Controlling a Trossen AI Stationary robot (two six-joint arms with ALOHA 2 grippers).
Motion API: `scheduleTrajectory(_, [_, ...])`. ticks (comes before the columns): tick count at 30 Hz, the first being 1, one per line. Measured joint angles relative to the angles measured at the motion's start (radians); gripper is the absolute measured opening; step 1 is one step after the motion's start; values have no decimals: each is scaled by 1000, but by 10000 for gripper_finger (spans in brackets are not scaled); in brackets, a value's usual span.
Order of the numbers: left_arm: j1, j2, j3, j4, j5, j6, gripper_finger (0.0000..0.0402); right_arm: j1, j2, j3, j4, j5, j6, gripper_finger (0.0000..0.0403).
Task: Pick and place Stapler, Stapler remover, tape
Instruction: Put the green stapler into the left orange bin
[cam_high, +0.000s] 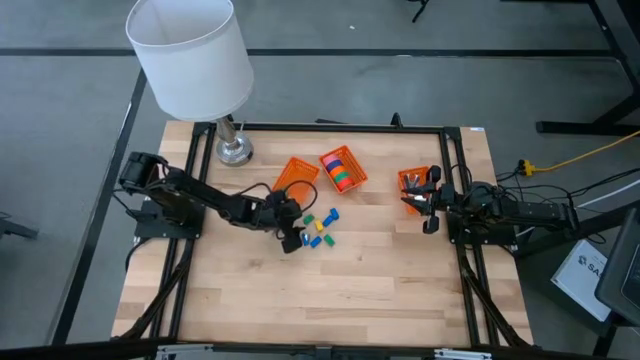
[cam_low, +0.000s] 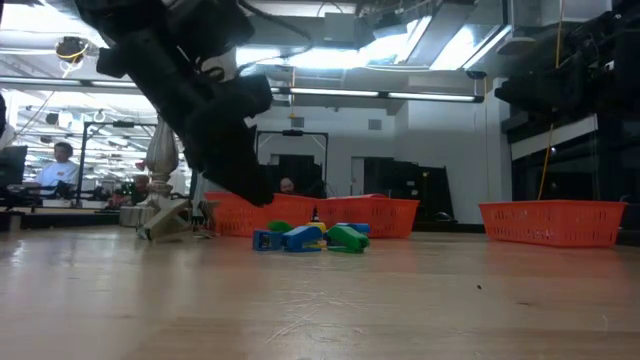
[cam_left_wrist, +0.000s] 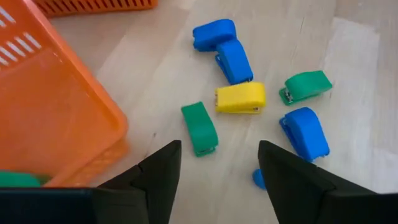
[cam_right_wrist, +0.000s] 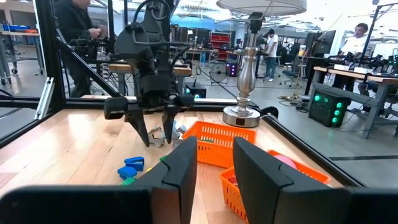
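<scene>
Under my arms the table (cam_high: 330, 290) is pale wood — planked, faintly sheened. The little staplers (cam_left_wrist: 240, 98) look like smooth, glossy plastic; the orange baskets (cam_low: 552, 222) like slotted plastic mesh. The lamp's base (cam_right_wrist: 241, 116) is polished metal — its shade (cam_high: 190, 55) matt white.

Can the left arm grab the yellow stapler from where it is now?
Probably yes. The left pincer hangs open just above the scattered little staplers, and the yellow stapler lies in plain sight right ahead of its fingers. The green stapler sits close beside it, so that one might get nudged.
</scene>
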Motion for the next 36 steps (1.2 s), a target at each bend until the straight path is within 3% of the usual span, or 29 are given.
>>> scheduleTrajectory(5, [-14,54,0,55,46,9,230,0,0,0,0,0,0,108])
scheduleTrajectory(11, [-18,101,7,99,-63,16,231,0,0,0,0,0,0,108])
scheduleTrajectory(25, [6,229,100,59,-70,-10,228,0,0,0,0,0,0,108])
scheduleTrajectory(30, [6,229,122,34,-76,3,210,0,0,0,0,0,0,108])
scheduleTrajectory(36, [6,228,136,-30,-83,29,160,0,0,0,0,0,0,108])
